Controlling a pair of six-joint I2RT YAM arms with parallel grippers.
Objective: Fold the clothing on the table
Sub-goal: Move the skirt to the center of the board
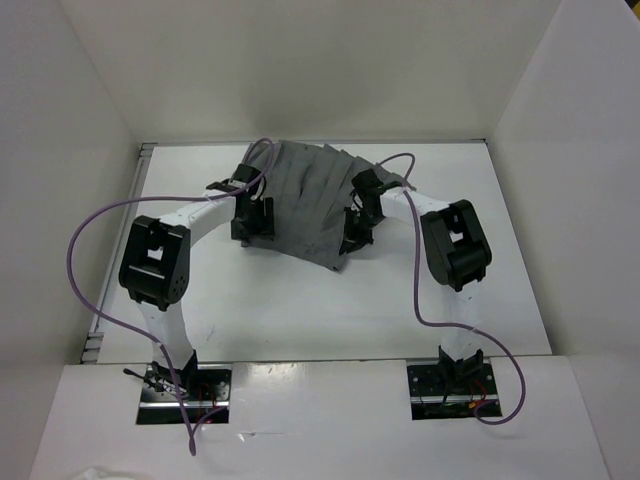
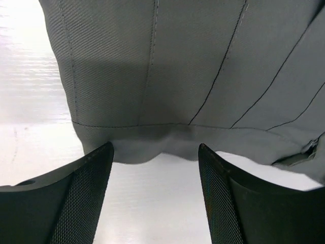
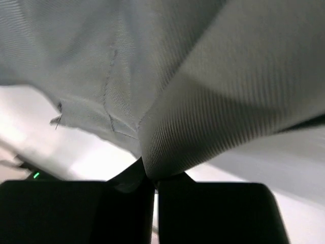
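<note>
The grey clothing (image 1: 312, 200) lies wrinkled at the back middle of the white table (image 1: 300, 310), between the two grippers. My left gripper (image 1: 252, 228) stands at its left near corner. In the left wrist view the left gripper (image 2: 156, 152) is open, its tips just reaching the stitched hem of the clothing (image 2: 177, 76), with bare table (image 2: 152, 203) between the fingers. My right gripper (image 1: 352, 232) is at the garment's right near edge. The right wrist view shows the right gripper (image 3: 152, 175) shut on a pinched fold of the clothing (image 3: 218, 112), which rises from the jaws.
White walls (image 1: 80, 150) enclose the table on the left, back and right. Purple cables (image 1: 90, 225) loop over both arms. The arm bases (image 1: 185, 385) are bolted at the near edge.
</note>
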